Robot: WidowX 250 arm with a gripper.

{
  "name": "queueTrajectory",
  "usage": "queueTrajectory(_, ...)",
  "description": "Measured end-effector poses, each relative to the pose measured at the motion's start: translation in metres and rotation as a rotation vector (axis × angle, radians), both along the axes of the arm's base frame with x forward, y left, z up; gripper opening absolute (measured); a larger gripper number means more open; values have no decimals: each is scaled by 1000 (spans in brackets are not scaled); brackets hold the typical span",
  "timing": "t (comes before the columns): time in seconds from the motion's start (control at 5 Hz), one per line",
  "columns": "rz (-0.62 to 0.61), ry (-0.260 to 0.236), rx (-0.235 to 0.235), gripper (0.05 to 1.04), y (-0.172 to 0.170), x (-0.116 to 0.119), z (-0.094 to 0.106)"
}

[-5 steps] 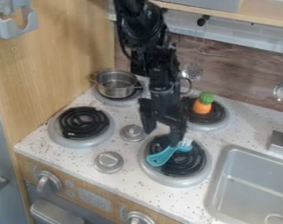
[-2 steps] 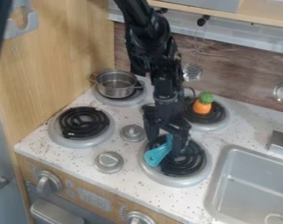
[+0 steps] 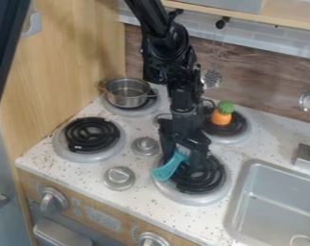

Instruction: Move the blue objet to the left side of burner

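Saw the blue object at the right front burner's left rim, between parted fingers

Found the counter [image 3: 80, 180] sloping away from a long front edge, with the right panel knob [image 3: 152, 239] below, cut off by the view's bottom. Followed the sink's rim [image 3: 236, 202] just beside the right front burner [image 3: 183, 198], with a narrow strip of counter between; lost the basin past the bottom and right edges. Noted wider counter between the 2 front burners, broken by the near counter knob [image 3: 118, 178] and, behind, the far counter knob [image 3: 145, 146].

Saw the blue object [image 3: 165, 172] slanted, with broad lower end over the burner's left rim and upper end between the fingers of the gripper [image 3: 183, 162]. Read the fingers as apart; could not tell about contact. Could not make out a pale patch by the upper end.

Lost much of the coil behind the right finger. Met the carrot [image 3: 221, 118] on the back right burner and the pot [image 3: 126, 94] on the back left burner, with the arm [image 3: 176, 62] reaching down between. Saw a dark slanting bar [image 3: 6, 53] cut off at upper left.
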State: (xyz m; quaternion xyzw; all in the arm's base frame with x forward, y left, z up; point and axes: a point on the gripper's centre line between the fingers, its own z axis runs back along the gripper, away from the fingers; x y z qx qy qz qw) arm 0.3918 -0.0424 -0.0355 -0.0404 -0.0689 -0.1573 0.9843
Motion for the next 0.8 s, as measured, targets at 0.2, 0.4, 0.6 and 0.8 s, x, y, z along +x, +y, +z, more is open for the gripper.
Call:
queueTrajectory(0.2,14,-6,22,748,4,2,0)
queueTrajectory(0.4,38,-16,33,744,8,4,0)
queueTrajectory(0.6,101,-22,32,744,24,4,2)
queueTrajectory(0.8,280,-86,31,744,77,11,28)
